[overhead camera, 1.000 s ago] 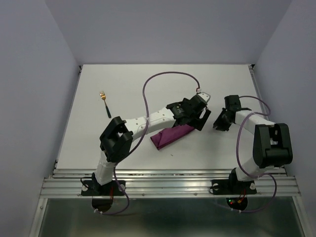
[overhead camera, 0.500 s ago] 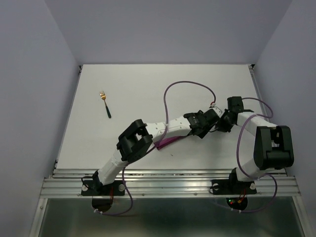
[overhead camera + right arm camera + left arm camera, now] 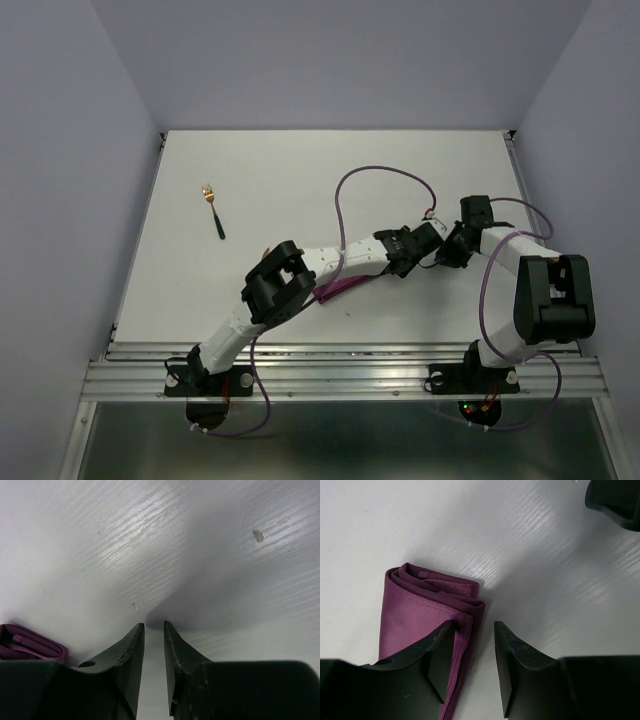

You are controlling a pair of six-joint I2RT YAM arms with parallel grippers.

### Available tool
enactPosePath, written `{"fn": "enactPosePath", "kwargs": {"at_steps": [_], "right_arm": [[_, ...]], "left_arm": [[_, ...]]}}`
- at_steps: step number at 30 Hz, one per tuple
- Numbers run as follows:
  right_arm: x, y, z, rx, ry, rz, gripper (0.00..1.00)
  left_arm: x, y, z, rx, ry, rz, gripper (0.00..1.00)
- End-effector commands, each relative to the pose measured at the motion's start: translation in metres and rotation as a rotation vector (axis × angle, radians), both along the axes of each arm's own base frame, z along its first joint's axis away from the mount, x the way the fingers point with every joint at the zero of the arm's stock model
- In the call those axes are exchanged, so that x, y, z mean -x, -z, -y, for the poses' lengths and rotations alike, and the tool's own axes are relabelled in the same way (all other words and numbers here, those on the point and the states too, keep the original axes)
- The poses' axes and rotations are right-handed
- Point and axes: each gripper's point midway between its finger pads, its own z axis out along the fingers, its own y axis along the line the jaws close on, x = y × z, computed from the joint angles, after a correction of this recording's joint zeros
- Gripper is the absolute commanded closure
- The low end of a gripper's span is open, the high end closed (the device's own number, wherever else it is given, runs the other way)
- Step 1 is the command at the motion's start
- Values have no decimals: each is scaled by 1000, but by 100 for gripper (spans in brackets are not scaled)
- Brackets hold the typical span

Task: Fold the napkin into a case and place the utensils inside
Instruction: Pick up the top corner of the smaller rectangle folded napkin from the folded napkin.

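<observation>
Already the napkin [image 3: 420,605] lies folded into a narrow layered strip, the case, on the white table [image 3: 300,170], mostly hidden under the left forearm in the overhead view. The left arm reaches far across toward the right side so that its wrist hangs over the strip's end. From that wrist, the left gripper [image 3: 471,630] has its jaws apart and straddles the cloth's long edge: one finger [image 3: 440,650] sits over the purple layers, the other over bare table just beside them. That stance looks chosen to pinch the top layers at the edge, probably to lift them and open the pocket, though nothing is clamped yet.

Close by, the right gripper [image 3: 154,627] points down at bare table, its fingers nearly together with only a slit between them and nothing in it. The case's end shows at the lower left of its view, near but not touching. It seems parked there to help hold or open the cloth.

Far off to the left lies the fork [image 3: 212,210], well apart from the case and still to be put inside. I cannot clearly make out the knife.
</observation>
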Motion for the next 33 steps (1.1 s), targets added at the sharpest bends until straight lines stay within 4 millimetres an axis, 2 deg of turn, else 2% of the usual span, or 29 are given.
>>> {"fn": "enactPosePath", "kwargs": {"at_steps": [1,8,14,20,23,24,26,29,30,31,32,33], "right_arm": [[10,5,5,13,0,-24,72],[10,3,0,-12,-14,-21,72],[10,1,0,-13,-17,-15,72],[11,0,-2,-19,-18,-13,72],[11,0,-2,-21,-17,-12,72],[11,0,-2,-22,-19,-12,72],[11,-2,-2,-23,-23,-7,72],[9,-6,-3,-21,-42,3,72],[9,-6,-3,-20,-51,5,72],[8,-8,-4,-17,-71,11,72],[8,-10,-4,-16,-86,16,72],[8,-11,-5,-18,-96,20,72]], "left_arm": [[-10,-20,7,21,-9,64,52],[-15,-16,2,-4,-30,90,55],[-18,-12,-1,-31,-17,101,66],[-18,-10,0,-29,-13,92,67],[-18,-9,1,-28,-10,87,77],[-19,-10,1,-25,-13,86,81],[-20,-13,2,-16,-18,79,100],[-24,-20,1,31,-21,31,100],[-26,-30,1,67,-17,21,100],[-35,-31,-4,92,-30,6,100],[-32,-42,-2,144,-9,-24,100],[-34,-45,-2,169,-1,-42,100]]}}
